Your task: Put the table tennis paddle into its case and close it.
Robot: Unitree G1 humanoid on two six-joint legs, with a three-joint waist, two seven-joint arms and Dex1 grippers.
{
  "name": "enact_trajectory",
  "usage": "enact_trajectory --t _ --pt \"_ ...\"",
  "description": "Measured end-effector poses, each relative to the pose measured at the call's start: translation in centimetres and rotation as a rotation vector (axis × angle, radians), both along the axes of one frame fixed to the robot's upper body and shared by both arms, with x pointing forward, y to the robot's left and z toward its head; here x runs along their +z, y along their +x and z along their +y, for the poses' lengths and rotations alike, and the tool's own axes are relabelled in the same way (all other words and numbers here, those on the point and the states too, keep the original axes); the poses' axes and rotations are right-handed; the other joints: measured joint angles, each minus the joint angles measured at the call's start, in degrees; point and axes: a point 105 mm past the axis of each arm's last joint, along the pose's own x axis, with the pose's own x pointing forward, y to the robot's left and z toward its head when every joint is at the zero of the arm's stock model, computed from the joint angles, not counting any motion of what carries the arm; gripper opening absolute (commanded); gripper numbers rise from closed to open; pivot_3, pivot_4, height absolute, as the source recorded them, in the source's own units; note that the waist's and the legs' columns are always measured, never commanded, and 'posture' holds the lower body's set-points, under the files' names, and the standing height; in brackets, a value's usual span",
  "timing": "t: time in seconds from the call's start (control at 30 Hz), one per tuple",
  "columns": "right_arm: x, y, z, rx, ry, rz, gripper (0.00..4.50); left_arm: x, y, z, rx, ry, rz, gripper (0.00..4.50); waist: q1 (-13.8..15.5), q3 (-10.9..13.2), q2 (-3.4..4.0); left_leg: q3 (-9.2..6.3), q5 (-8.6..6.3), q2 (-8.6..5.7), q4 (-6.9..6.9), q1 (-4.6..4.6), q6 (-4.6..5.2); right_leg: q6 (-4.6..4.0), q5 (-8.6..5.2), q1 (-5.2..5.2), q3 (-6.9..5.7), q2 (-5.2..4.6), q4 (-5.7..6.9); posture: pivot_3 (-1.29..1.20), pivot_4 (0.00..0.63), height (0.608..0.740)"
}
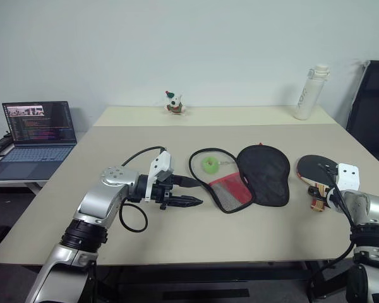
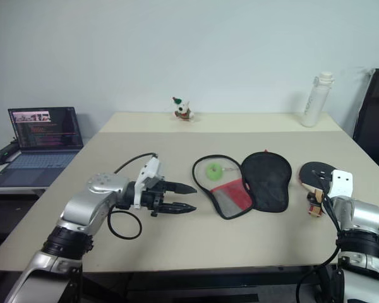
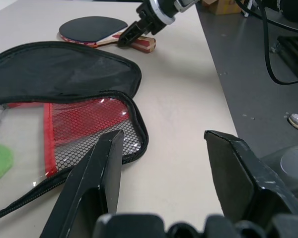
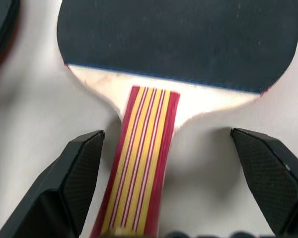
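The beige tabletop [image 1: 177,233] carries everything here. On a lower surface off its left side stands an open laptop [image 1: 35,136], screen lit. In the middle of the tabletop the case [image 1: 243,177] lies unzipped and spread flat: one black half to the right, the other half to the left showing red lining and black mesh (a small green ring [image 1: 210,165] sits inside this half).

To the right of the case, apart from it, the table tennis paddle [image 1: 316,169] lies flat, black rubber up, its striped red and light-wood handle pointing toward the tabletop's near edge. A white bottle [image 1: 311,92] stands upright at the far right, and a small toy figure [image 1: 174,104] sits at the far edge near the middle.

The left gripper [image 1: 192,192] hovers just left of the case, pointing at it, its jaws partly apart and holding nothing. The right gripper [image 4: 176,186] is spread wide over the paddle's handle, one finger on either side, neither pad touching the wood.
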Motion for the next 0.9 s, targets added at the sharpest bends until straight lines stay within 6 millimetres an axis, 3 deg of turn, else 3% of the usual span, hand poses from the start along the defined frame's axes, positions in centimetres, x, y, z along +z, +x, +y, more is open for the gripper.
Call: enact_trajectory --t 0.17,0.27,0.57,0.9 --pt "0.0 0.7 0.1 0.004 -0.014 -0.009 4.47 -0.3 -0.1 0.1 0.005 0.001 0.010 2.80 -0.12 0.00 0.00 0.02 0.00 0.01 0.02 0.03 0.00 0.02 0.01 0.03 0.02 0.00 0.00 0.00 0.150 0.740" --pt "-0.2 1.0 0.1 0.003 -0.028 -0.009 3.91 -0.4 -0.1 0.1 0.007 0.003 0.011 2.80 -0.20 -0.02 -0.04 0.02 0.00 0.01 0.03 0.07 0.00 0.02 0.01 0.09 0.02 0.01 -0.01 0.00 0.150 0.740" --pt "-0.2 1.5 0.2 -0.007 -0.031 -0.029 1.10 -0.5 -0.1 0.2 0.009 0.005 0.012 2.80 -0.98 -0.02 -0.04 0.01 0.00 0.03 0.03 0.10 0.00 0.02 0.03 0.11 0.03 0.03 0.00 0.00 0.150 0.740" --pt "0.4 1.6 0.5 -0.009 -0.018 -0.045 1.10 -0.9 -0.1 0.5 0.019 0.010 0.021 2.80 -0.98 0.03 0.05 0.02 0.00 0.01 0.02 0.03 0.00 0.02 0.03 0.03 0.05 0.02 0.00 0.00 0.150 0.740"
